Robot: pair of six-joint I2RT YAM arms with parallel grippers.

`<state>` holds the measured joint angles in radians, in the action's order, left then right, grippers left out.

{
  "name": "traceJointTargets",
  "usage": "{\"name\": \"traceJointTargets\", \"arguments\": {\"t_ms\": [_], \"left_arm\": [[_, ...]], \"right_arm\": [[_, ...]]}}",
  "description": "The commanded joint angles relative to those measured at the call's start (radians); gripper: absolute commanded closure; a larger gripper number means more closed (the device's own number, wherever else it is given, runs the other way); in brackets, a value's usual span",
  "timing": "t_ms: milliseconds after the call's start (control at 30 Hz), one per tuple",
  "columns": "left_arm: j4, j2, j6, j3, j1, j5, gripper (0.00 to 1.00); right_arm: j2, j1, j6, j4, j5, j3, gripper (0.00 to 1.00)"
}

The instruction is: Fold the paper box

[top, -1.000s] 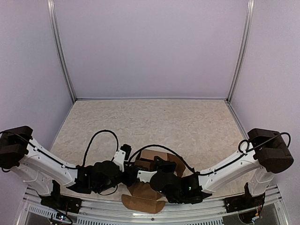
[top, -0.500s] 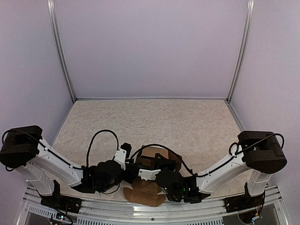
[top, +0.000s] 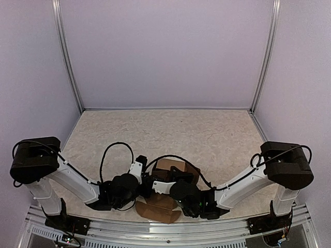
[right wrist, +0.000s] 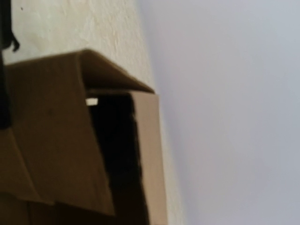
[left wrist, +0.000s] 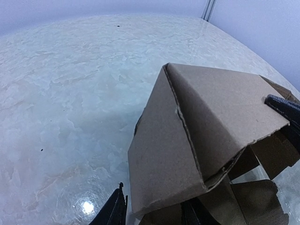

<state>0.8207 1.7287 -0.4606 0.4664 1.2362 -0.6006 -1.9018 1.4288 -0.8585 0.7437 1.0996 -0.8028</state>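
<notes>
The paper box (top: 173,166) is brown cardboard, partly folded up, and sits near the table's front edge between both wrists. One loose flap (top: 158,209) lies flat toward the rail. In the left wrist view the box (left wrist: 211,108) shows a creased corner and a sloping top panel. My left gripper (left wrist: 154,213) has its fingers (left wrist: 112,212) on either side of the lower wall, closing on it. My right gripper (top: 161,182) meets the box from the right, and its black fingertip (left wrist: 283,107) rests on the top panel's edge. The right wrist view shows the box's brown panels and dark inside (right wrist: 115,140).
The beige marbled table (top: 181,134) stretches back to lilac walls, with metal posts (top: 77,103) at the far corners. An aluminium rail (top: 165,235) runs along the near edge just in front of the box. A black cable (top: 111,150) loops above the left wrist.
Both arms have swung inward over the box. The near flap has slid a little away from the rail.
</notes>
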Motion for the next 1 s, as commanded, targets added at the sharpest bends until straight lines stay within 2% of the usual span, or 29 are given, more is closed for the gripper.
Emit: {"name": "traceJointTargets", "arguments": {"t_ms": [0, 200, 533, 667, 800, 967], "left_arm": [[0.087, 0.030, 0.031, 0.017, -0.024, -0.006, 0.63], [0.124, 0.060, 0.075, 0.043, -0.029, -0.009, 0.67], [0.113, 0.075, 0.102, 0.078, -0.034, -0.026, 0.91], [0.103, 0.078, 0.103, 0.074, -0.034, -0.045, 1.00], [0.106, 0.083, 0.123, 0.080, -0.034, -0.078, 1.00], [0.110, 0.092, 0.177, 0.099, -0.042, -0.090, 1.00]], "right_arm": [[0.027, -0.004, 0.108, -0.116, -0.088, -0.023, 1.00], [0.046, -0.016, 0.188, -0.220, -0.127, -0.052, 1.00], [0.084, -0.040, 0.337, -0.432, -0.178, -0.130, 0.99], [0.123, -0.052, 0.408, -0.506, -0.202, -0.148, 0.80], [0.168, -0.060, 0.486, -0.601, -0.246, -0.172, 0.58], [0.260, -0.078, 0.588, -0.707, -0.380, -0.185, 0.44]]}}
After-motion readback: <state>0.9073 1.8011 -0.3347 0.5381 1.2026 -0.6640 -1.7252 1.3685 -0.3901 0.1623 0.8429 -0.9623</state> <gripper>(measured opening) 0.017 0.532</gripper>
